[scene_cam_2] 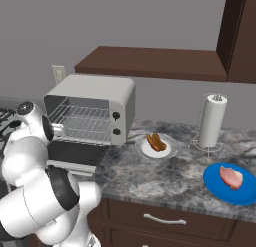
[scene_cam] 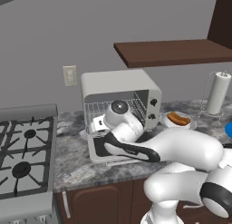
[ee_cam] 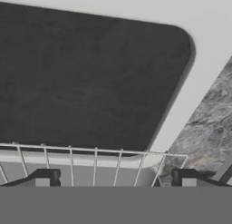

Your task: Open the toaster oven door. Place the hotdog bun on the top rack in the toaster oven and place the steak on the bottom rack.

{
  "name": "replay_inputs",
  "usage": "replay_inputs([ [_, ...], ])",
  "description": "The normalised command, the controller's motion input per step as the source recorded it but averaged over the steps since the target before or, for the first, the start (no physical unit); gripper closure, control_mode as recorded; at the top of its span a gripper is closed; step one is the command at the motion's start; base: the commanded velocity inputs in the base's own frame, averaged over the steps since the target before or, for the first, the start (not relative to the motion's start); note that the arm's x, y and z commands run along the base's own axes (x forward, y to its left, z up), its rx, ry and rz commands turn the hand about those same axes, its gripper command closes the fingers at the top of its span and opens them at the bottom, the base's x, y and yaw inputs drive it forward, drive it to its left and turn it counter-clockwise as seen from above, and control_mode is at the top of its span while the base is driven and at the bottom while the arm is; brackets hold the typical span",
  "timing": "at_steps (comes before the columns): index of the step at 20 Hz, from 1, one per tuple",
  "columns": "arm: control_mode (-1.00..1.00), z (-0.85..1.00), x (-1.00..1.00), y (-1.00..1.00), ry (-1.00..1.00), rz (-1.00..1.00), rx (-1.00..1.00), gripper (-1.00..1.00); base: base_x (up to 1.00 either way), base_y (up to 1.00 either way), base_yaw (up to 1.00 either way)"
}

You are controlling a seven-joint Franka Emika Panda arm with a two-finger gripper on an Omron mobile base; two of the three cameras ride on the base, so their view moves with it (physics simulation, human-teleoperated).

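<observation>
White-grey toaster oven (scene_cam_2: 100,93), boxy with a rounded top, at centre-left of the right base view on the speckled grey stone desk (scene_cam_2: 165,178); two small dark knobs down its right front. Toaster oven door (ee_cam: 90,78) dropped flat, showing a big dark glass pane in a pale frame across most of the hand view. Inside the cavity, thin silver wire grids: top rack (scene_cam_2: 87,113) and, just under it, bottom rack (scene_cam_2: 82,133), both bare. Claw (ee_cam: 113,178) at the bottom of the hand view, tips spread wide, gripping nothing, hovering over a rack's front edge and the lowered door. Hotdog bun (scene_cam_2: 156,141), tan with an orange-red sausage along it, lying in a shallow white dish (scene_cam_2: 156,150) just right of the oven. Steak (scene_cam_2: 231,177), pink-red with pale edges, flat on a blue plate (scene_cam_2: 220,188) at the right edge. Paper towel roll (scene_cam_2: 212,121) upright on its holder behind them.
</observation>
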Motion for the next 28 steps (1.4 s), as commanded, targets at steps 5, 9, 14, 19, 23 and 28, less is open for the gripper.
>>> replay_inputs([
  [5, -1.00, -0.10, 0.28, 0.02, 0.06, 0.00, -0.01, -1.00, 0.00, 0.00, 0.00],
  [9, -1.00, -0.18, 0.18, 0.02, 0.08, 0.00, 0.00, -1.00, 0.00, 0.00, 0.00],
  [14, -1.00, -0.14, 0.14, 0.06, 0.01, 0.00, 0.00, -1.00, 0.00, 0.00, 0.00],
  [19, -1.00, -0.15, 0.17, 0.02, 0.00, 0.00, 0.00, -1.00, 0.00, 0.00, 0.00],
  [23, -1.00, -0.23, 0.15, 0.00, 0.00, 0.00, 0.00, -1.00, 0.00, 0.00, 0.00],
  [28, -1.00, -0.16, 0.16, 0.02, 0.00, 0.00, 0.00, -1.00, 0.00, 0.00, 0.00],
])
